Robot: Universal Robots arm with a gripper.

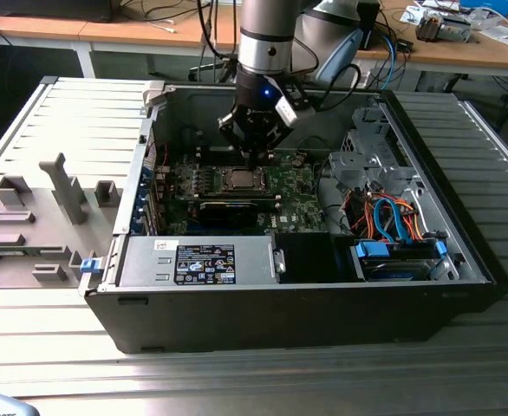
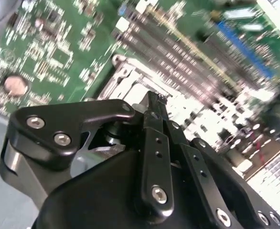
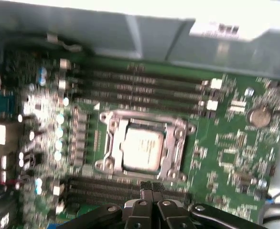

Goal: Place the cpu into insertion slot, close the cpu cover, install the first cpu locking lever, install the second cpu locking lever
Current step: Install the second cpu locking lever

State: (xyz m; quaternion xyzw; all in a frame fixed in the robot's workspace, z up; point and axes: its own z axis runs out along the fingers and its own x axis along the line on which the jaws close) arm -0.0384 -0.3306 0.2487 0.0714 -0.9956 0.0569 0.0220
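Note:
The cpu (image 3: 141,150), a silvery square chip, lies flat in the insertion slot (image 1: 237,179) on the green board. The cpu cover (image 3: 177,151), a metal frame, lies down around the chip, which shows through its window. I cannot make out the locking levers. In the exterior view my gripper (image 1: 257,159) hangs just above the board, a little to that view's right of the slot. Its black fingertips (image 3: 148,187) are pressed together with nothing between them, close to the edge of the slot. In the second wrist view the gripper (image 2: 154,101) points at the slot's metal frame (image 2: 125,78).
The board sits deep inside an open computer case (image 1: 462,225) with tall walls. A long black card (image 1: 232,208) and a power supply (image 1: 198,260) lie in front of the slot. A drive cage (image 1: 367,156) and loose cables (image 1: 393,217) are on the exterior view's right. Memory slots (image 3: 140,83) flank the slot.

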